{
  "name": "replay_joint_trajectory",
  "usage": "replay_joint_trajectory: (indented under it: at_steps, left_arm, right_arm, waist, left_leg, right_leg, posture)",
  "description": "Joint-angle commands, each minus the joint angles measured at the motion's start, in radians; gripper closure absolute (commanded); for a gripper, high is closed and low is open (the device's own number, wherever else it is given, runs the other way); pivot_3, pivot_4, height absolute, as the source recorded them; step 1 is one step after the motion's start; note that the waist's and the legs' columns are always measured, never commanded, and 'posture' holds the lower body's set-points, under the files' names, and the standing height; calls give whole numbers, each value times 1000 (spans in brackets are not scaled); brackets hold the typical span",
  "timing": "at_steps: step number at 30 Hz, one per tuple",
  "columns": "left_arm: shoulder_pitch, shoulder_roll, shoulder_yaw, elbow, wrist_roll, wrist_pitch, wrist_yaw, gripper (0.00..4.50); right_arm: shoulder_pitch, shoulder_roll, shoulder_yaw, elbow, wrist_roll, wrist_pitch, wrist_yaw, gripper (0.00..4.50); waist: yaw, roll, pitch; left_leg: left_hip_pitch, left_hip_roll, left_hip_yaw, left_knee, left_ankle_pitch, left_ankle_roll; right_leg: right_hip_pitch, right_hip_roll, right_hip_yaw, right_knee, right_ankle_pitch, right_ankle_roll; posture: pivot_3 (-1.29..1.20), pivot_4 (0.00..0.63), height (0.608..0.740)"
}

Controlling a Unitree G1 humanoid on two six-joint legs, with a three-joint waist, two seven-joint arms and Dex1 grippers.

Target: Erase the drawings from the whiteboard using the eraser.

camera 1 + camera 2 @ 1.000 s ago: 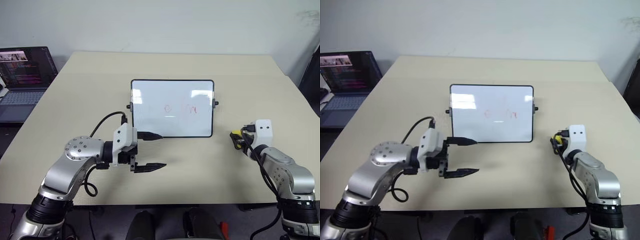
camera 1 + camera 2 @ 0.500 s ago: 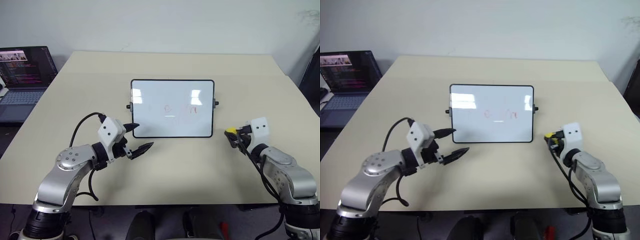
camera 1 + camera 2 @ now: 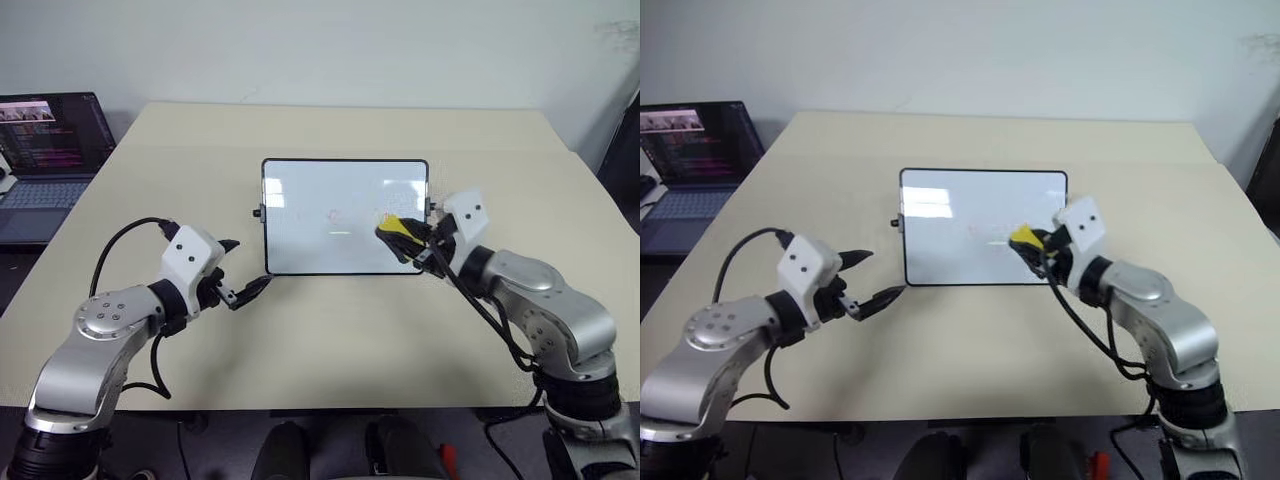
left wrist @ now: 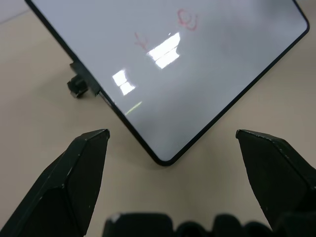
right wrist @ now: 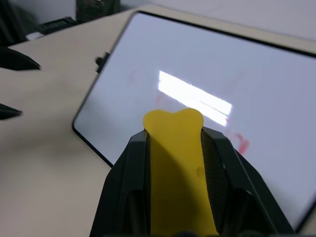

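Whiteboard (image 3: 330,240): small rectangular glossy white panel in a thin black frame with rounded corners and small black knobs on its short sides, standing tilted back at the middle of the beige table (image 3: 330,330); judged light, rigid and slippery, so likely to slide under a wiping stroke unless steadied at its frame or a near corner. Drawings (image 4: 187,19): faint thin reddish-pink marker scribbles across the centre and right of the white surface. Eraser (image 3: 397,226): small oblong yellow block, judged light and slightly soft, best gripped across its long sides with the working face left free. Right gripper (image 3: 405,240): two black fingers clamped on the eraser's sides, its yellow end projecting past the tips, poised over the board's right part near the scribbles; whether it touches the surface cannot be told. Left gripper (image 3: 240,272): fingers spread wide, holding nothing, set just off the board's near-left corner, the corner lying between the tips without contact.
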Motion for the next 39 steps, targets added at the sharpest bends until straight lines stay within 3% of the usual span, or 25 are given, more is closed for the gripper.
replay_joint_trajectory:
  at_steps: [1,6,13,25,35,39]
  left_arm:
    - [-43,14,44,3,13,36,41,0]
    - [-62,14,26,12,18,41,35,0]
    - [-53,4,-3,-13,15,27,12,0]
    - [-53,-9,-29,-21,23,8,9,0]
    - [-49,-18,-46,-23,30,-9,7,0]
    - [-59,-21,-57,-12,37,-20,5,0]
  right_arm:
    - [-124,8,142,72,-109,-108,51,3409]
    - [-306,73,263,257,-221,-224,107,3409]
    - [-459,194,330,555,-335,-366,156,3410]
    - [-671,320,323,1109,-513,-624,145,3410]
    - [-629,287,400,1138,-626,-642,323,3410]
    - [-692,309,332,1217,-667,-732,124,3410]
  waist:
    - [-1,0,0]
    - [0,0,0]
    - [0,0,0]
    - [0,0,1]
    - [0,0,0]
    - [0,0,1]
  left_leg:
    - [0,0,0,0,0,0]
    - [-1,0,-1,0,0,0]
    - [-1,-1,-1,0,0,0]
    - [-1,-1,-1,0,0,0]
    - [-1,-2,-1,0,0,0]
    - [0,-2,-2,0,0,0]
  right_leg:
    - [0,0,0,0,0,0]
    - [-1,0,-1,0,1,-2]
    - [-1,-4,-2,0,2,-3]
    - [-1,-6,-2,1,2,-3]
    - [-1,-7,-3,2,2,-3]
    - [0,-7,-3,3,2,-4]
  posture:
    - [0,150,740]
    - [0,150,740]
    - [0,150,740]
    - [0,150,740]
    - [0,150,740]
    - [0,150,740]
